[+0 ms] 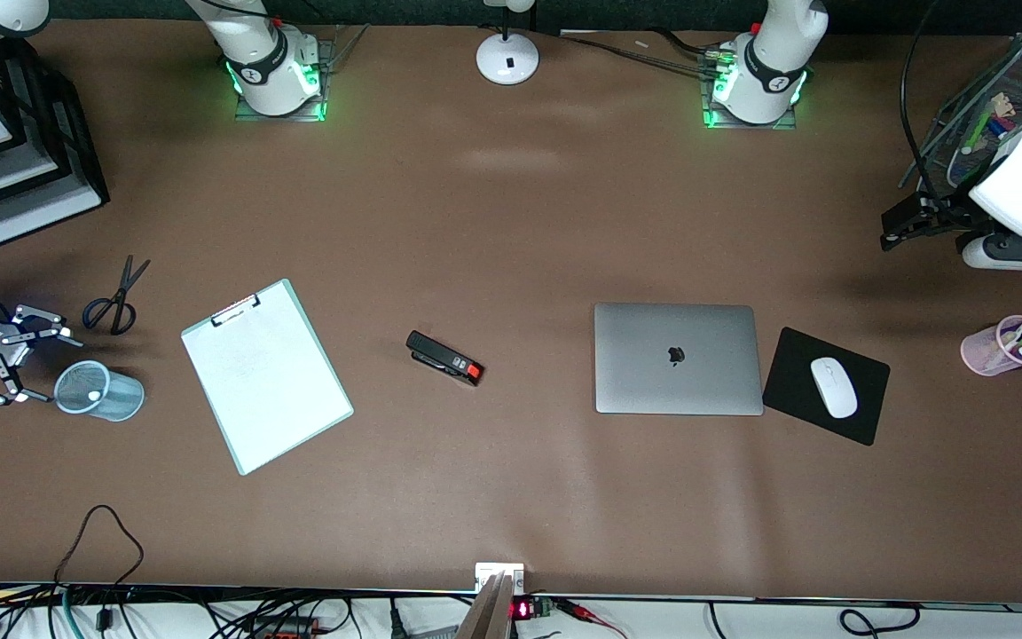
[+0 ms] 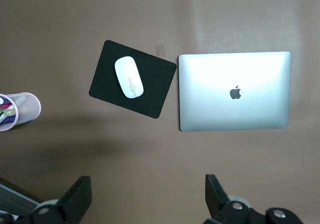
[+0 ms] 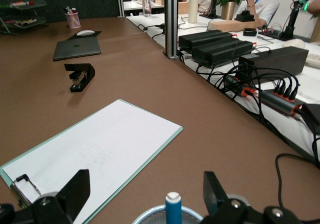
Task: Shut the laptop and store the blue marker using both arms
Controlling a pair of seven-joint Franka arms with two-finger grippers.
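Observation:
The laptop (image 1: 676, 358) lies closed on the table, lid up with the apple logo showing; it also shows in the left wrist view (image 2: 234, 91). The blue marker (image 3: 173, 210) stands in a blue mesh cup (image 3: 145, 218), pale end up. In the front view the cup (image 1: 99, 391) is at the right arm's end of the table. My right gripper (image 1: 53, 372) is open and empty right beside the cup, its fingers (image 3: 76, 188) apart on either side of the marker. My left gripper (image 1: 898, 231) is open and empty, up over the left arm's end of the table; its fingers (image 2: 80, 194) frame bare table.
A white clipboard (image 1: 267, 375) and a black stapler (image 1: 444, 358) lie between the cup and the laptop, and scissors lie beside the cup. A black mouse pad (image 1: 866, 390) with a white mouse (image 1: 833, 387) lies beside the laptop. A pink pen cup (image 1: 986, 353), a wire rack (image 1: 977, 115) and stacked trays (image 1: 5, 169) stand at the table's ends.

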